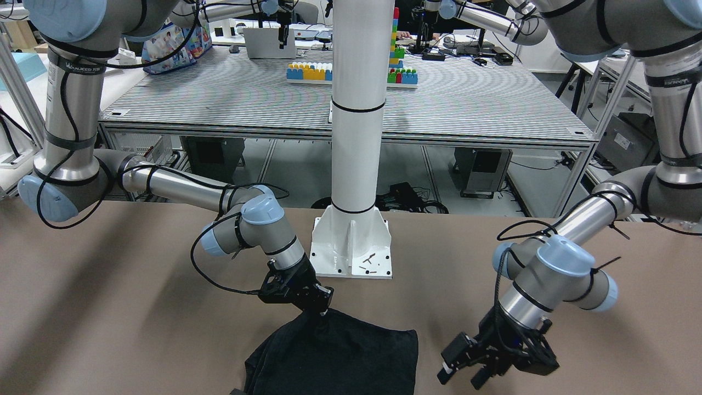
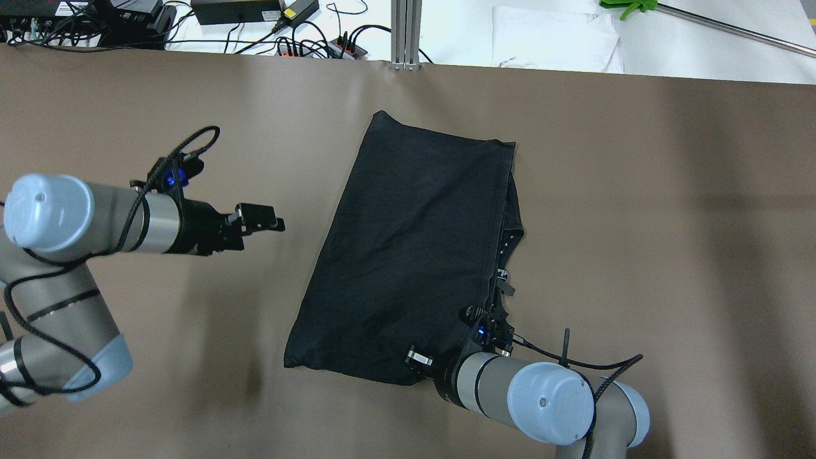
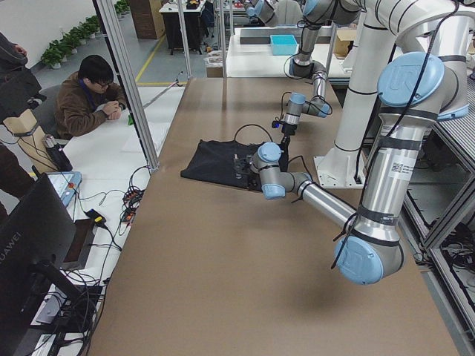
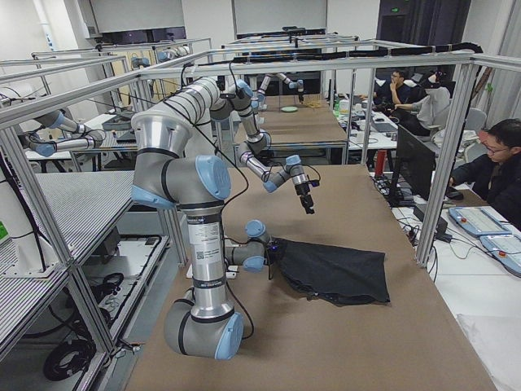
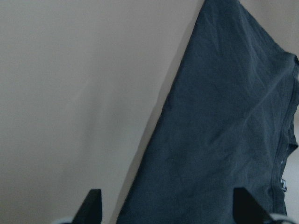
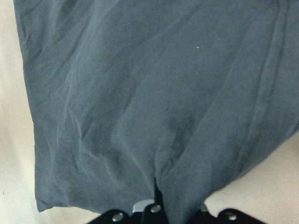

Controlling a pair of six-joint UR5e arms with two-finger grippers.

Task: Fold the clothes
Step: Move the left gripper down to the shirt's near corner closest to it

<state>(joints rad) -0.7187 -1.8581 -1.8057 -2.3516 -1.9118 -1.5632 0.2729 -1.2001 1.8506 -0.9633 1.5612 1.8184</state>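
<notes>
Overhead exterior, one black garment (image 2: 408, 255), right fingers (image 2: 417, 357) pinching it

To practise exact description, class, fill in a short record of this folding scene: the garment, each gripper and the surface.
clothing: one black garment, lying mostly flat, with layered edges showing along its right side in the overhead view
surface: brown table
left gripper: jaws open, raised above the table, beside the garment and clear of it
right gripper: jaws shut on the garment's edge nearest the robot
</notes>
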